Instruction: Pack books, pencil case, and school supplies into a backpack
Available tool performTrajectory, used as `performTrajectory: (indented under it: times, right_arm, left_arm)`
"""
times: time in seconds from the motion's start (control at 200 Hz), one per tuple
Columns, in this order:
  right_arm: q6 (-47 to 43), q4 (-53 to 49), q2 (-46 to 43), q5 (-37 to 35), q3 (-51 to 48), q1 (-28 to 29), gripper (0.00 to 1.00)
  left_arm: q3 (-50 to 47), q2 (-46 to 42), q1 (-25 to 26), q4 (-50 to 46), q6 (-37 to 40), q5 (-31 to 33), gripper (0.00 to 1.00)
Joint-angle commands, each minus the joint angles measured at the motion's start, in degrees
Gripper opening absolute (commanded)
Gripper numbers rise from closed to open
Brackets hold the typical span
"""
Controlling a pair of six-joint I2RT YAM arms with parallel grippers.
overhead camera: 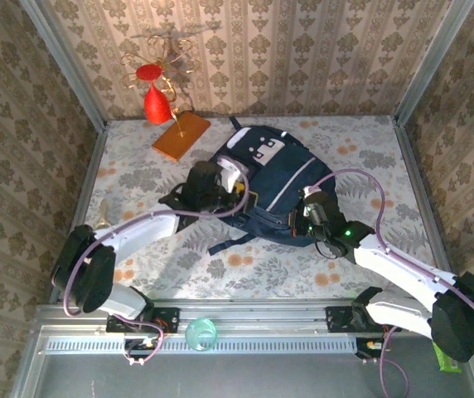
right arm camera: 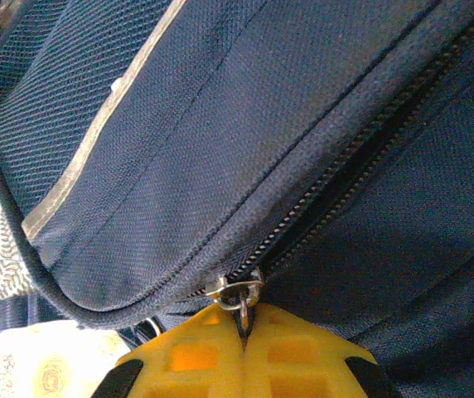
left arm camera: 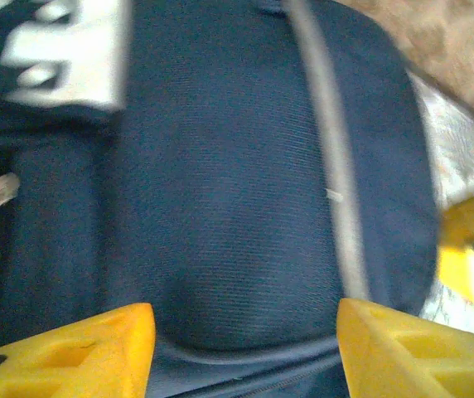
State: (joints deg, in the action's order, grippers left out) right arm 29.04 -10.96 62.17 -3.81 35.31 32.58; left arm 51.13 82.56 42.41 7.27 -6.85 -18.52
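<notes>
The navy backpack (overhead camera: 270, 174) lies in the middle of the table, its grey-white patch toward the far side. My left gripper (overhead camera: 235, 186) hovers over its left part. In the left wrist view its yellow fingers (left arm camera: 96, 344) stand apart, open, with the backpack's fabric (left arm camera: 237, 207) and a pale stripe (left arm camera: 332, 166) beyond them. My right gripper (overhead camera: 310, 197) is at the backpack's right side. It is shut (right arm camera: 244, 319) on the metal zipper pull (right arm camera: 239, 292) of a dark zipper running up across the backpack (right arm camera: 220, 124). The books, pencil case and school supplies are out of view.
An orange flat slab (overhead camera: 181, 135) lies at the back left, next to a red ornament (overhead camera: 157, 104) on a gold wire stand. A backpack strap (overhead camera: 224, 243) trails toward the near edge. A teal round object (overhead camera: 201, 334) sits on the front rail. Walls close in the table.
</notes>
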Motion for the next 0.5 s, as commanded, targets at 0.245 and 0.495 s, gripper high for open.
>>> performTrajectory:
  times: [0.245,0.495]
  right_arm:
    - [2.33,4.03,-1.51,8.47,0.00,-2.55,0.00]
    - [3.97,5.91,-2.23,9.87,-1.34,-3.33,0.00]
  left_arm:
    - [-2.72,2.08,12.47,10.09,39.35,9.05,0.75]
    - [2.56,8.43,14.19,9.28,46.53,14.16,0.63]
